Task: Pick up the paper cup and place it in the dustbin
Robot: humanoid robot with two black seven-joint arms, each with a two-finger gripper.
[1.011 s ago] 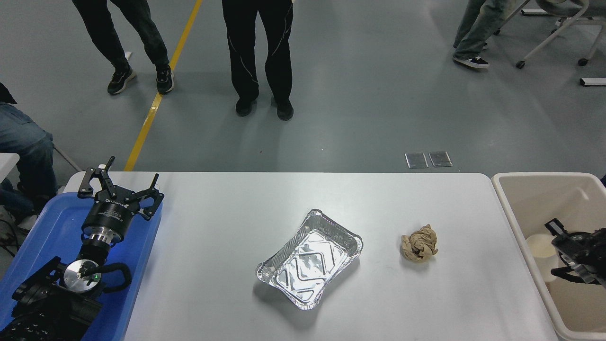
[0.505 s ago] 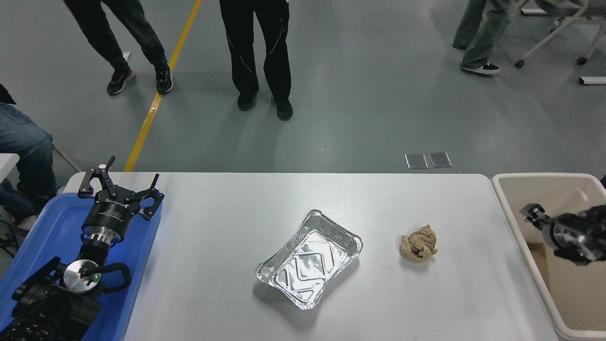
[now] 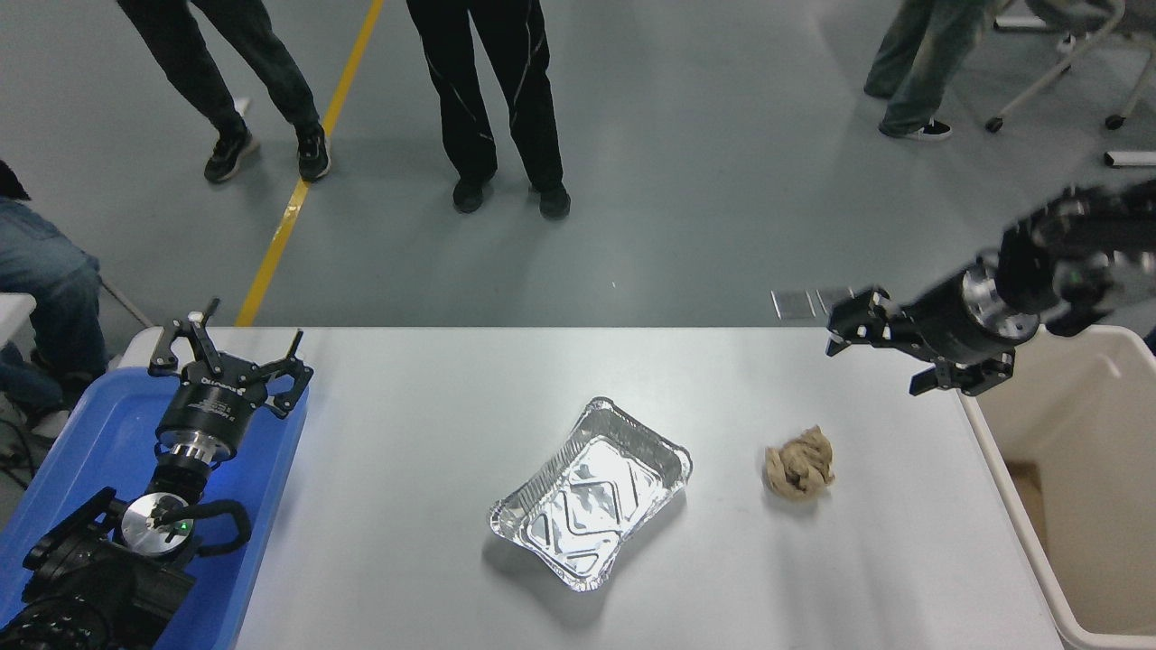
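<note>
right gripper above table's far right edge, fingers spread, holding nothing | paper cup not visible on the table; judged dropped in dustbin, hidden | left gripper parked over blue tray, fingers wide | task looks done

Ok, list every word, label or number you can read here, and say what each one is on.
Print on the left pincer: pale lettering on its black body, upside down and too small to read.
Foil tray: embossed pattern only, no text.
Right pincer, dustbin, brown paper ball: no readable text.
</note>
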